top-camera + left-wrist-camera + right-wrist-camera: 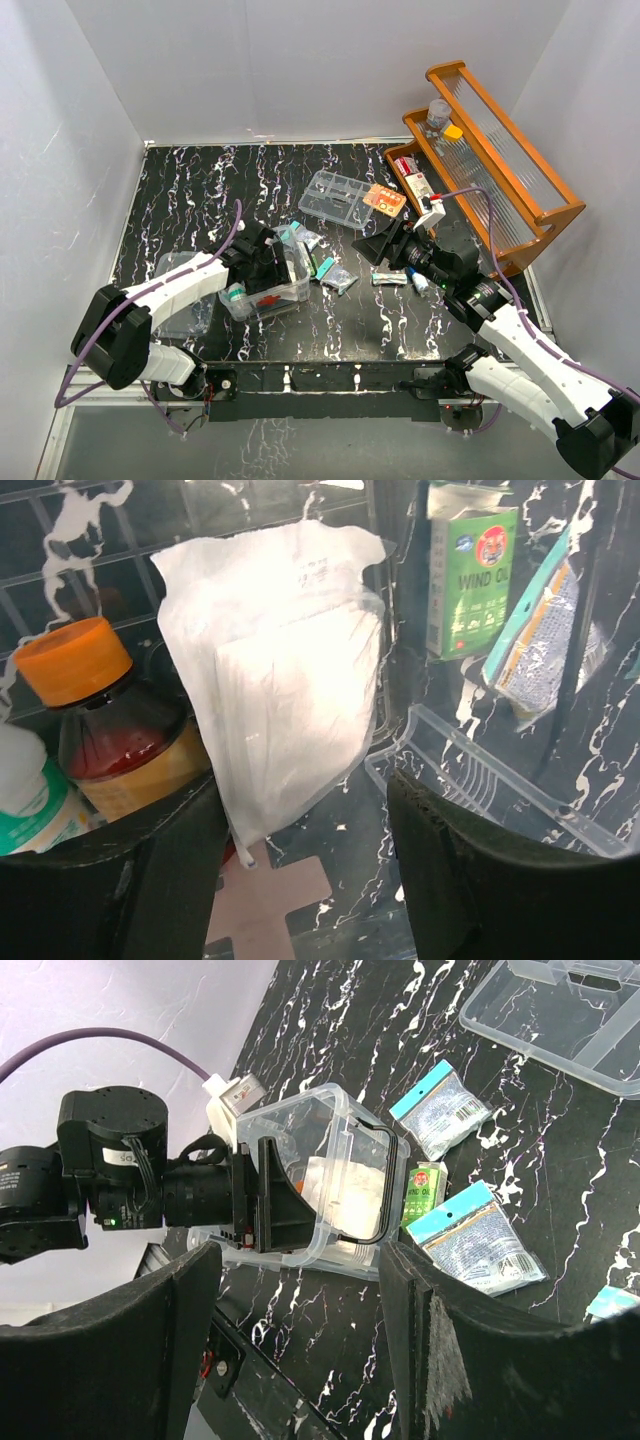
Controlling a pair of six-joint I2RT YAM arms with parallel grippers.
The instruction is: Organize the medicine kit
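The medicine kit [262, 306] is a clear box standing open at the front left of the table. My left gripper [272, 270] reaches into it. In the left wrist view the left gripper [305, 880] is open, and the lower corner of a white pouch [280, 660] hangs between its fingers, resting against the left finger [170, 880]. An orange-capped bottle [90, 710] and a white-and-green bottle [25, 800] stand beside the pouch inside the kit [480, 770]. My right gripper [375, 248] hovers open and empty at mid table, facing the kit [340, 1130].
A green oil box [425, 1188] and two blue-topped packets [440, 1110] [475, 1240] lie right of the kit. A clear divided tray [335, 197] with an orange card [385, 200] sits behind. A wooden tiered rack [500, 160] stands at the back right.
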